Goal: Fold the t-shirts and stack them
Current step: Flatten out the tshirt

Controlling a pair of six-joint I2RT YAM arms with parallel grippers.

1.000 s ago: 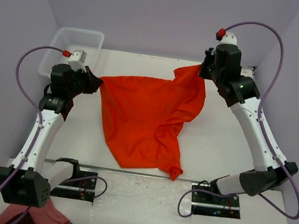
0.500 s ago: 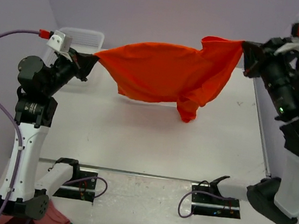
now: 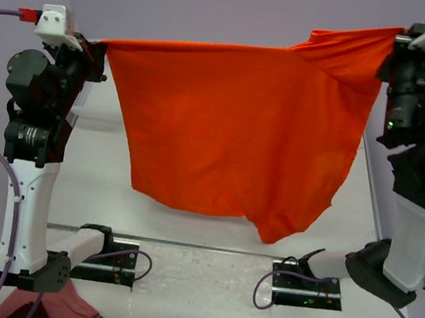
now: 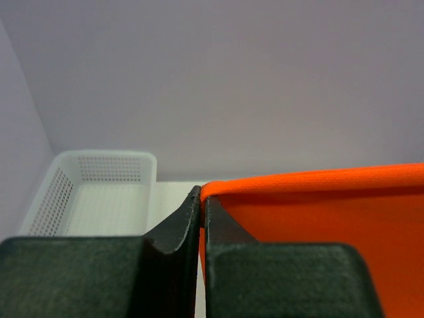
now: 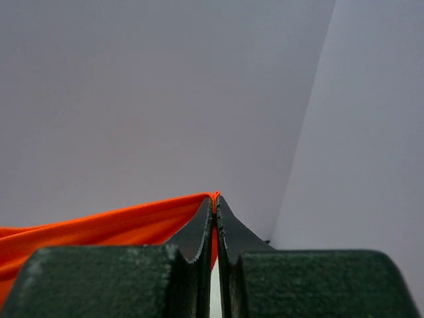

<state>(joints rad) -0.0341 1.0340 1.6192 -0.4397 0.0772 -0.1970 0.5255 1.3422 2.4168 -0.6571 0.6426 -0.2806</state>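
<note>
A bright orange-red t-shirt (image 3: 236,127) hangs stretched in the air between my two raised arms, its lower edge dangling above the table. My left gripper (image 3: 102,45) is shut on the shirt's upper left corner; the left wrist view shows the fabric (image 4: 318,205) pinched between the black fingers (image 4: 175,232). My right gripper (image 3: 393,45) is shut on the upper right corner; the right wrist view shows the cloth (image 5: 106,228) clamped at the fingertips (image 5: 202,228).
A white perforated basket (image 4: 99,189) stands at the table's far left, mostly hidden behind my left arm in the top view. A dark red cloth (image 3: 62,311) lies at the bottom left beside the left arm's base. Pale walls close in on the sides.
Both arms have lifted the shirt from the table, high into the air, and pulled it wide, so it now hangs spread out as a sheet.
</note>
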